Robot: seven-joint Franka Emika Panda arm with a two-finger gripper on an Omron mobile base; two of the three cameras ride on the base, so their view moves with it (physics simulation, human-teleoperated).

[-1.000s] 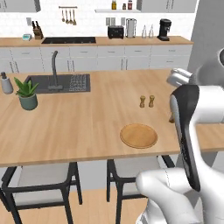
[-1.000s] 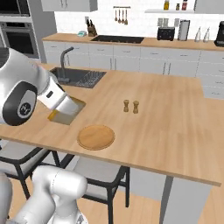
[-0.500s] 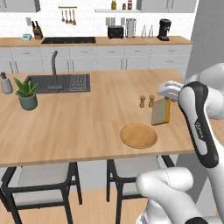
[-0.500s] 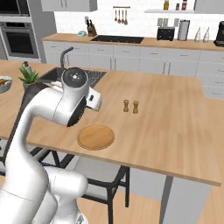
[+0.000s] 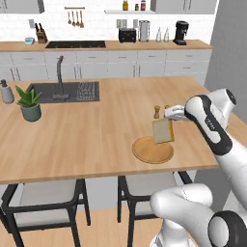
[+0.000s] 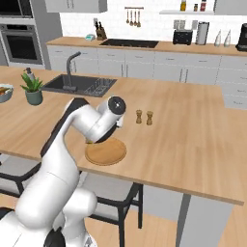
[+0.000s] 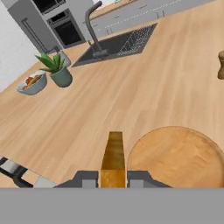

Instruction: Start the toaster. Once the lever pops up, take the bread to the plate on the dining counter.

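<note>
Bread (image 5: 163,130), a thin tan slice clamped on edge in the two-finger gripper (image 7: 113,178), hangs over the round wooden plate's (image 5: 146,154) far-right rim, its centre lying near-left.

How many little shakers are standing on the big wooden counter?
2. The shakers stand side by side on the dining counter, just beyond the plate: one left, the other right. None seem hidden.

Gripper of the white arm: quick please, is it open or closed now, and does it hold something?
Gripper: closed on the thin tan bread slice with orange-brown crust, held upright above the edge of the round light-brown wooden plate.
</note>
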